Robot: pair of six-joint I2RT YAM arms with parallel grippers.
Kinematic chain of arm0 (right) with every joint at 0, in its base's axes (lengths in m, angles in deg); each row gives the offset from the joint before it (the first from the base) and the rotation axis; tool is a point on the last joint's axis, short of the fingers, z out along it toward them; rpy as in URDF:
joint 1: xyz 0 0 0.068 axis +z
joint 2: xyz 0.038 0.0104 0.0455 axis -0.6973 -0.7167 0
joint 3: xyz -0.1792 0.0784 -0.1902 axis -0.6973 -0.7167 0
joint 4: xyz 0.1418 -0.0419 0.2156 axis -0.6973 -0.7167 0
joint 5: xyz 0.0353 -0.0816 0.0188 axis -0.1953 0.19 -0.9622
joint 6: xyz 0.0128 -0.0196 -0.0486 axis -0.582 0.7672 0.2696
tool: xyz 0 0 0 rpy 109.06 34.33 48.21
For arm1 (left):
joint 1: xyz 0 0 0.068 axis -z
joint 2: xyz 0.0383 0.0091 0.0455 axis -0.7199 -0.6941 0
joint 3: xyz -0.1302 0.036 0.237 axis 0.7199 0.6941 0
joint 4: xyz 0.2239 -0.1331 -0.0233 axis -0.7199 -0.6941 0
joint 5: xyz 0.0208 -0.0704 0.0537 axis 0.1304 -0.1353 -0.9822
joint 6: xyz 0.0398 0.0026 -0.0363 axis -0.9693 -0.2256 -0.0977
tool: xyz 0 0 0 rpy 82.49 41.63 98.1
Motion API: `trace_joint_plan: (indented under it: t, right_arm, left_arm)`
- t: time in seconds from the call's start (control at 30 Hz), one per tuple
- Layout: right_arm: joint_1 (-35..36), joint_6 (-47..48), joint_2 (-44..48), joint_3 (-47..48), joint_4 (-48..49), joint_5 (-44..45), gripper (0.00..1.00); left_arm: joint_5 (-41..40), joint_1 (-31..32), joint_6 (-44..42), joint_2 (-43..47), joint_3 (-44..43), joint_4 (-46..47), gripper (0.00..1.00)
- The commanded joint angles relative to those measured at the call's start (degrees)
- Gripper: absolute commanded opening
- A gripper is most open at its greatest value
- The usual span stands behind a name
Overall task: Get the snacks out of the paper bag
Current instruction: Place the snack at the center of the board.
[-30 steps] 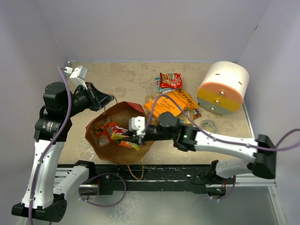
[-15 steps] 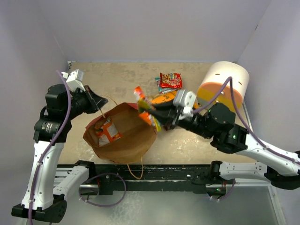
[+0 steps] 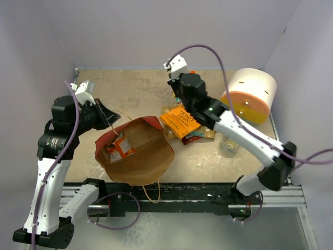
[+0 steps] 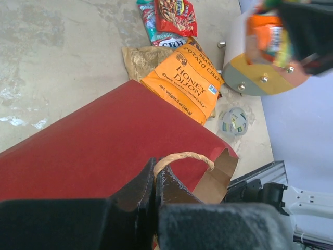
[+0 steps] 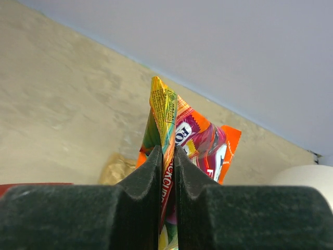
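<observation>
Candy pack [image 5: 200, 140] hangs gripped in our right pincer [image 5: 166, 156], above the snack pile [image 3: 182, 124] just right of the paper bag [image 3: 140, 156]. Our left pincer [image 4: 155, 176] is clenched on the bag's handle [image 4: 184, 155].

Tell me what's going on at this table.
The left gripper is shut on the string handle of the paper bag. The right gripper pinches a multicoloured candy pack, held up over the table. One orange packet is inside the bag; an orange chip packet and a red packet lie outside.
</observation>
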Motion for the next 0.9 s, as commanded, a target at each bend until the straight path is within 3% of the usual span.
trace_joint_plan:
  t: [0.0, 0.33, 0.87]
  right_arm:
    - [-2.9, 7.4, -8.2, 3.8, 7.6, 1.8, 0.00]
    - [-11.7, 16.2, -28.8, 15.2, 10.9, 0.2, 0.00]
    - [-15.4, 19.8, -42.0, 22.4, 12.1, 0.1, 0.00]
  left_arm:
    - [-0.8, 0.1, 2.9, 1.3, 0.1, 0.2, 0.00]
    - [-3.9, 0.1, -2.3, 1.5, -4.4, -3.4, 0.00]
    - [0.2, 0.1, -9.1, -3.1, -7.4, -2.6, 0.00]
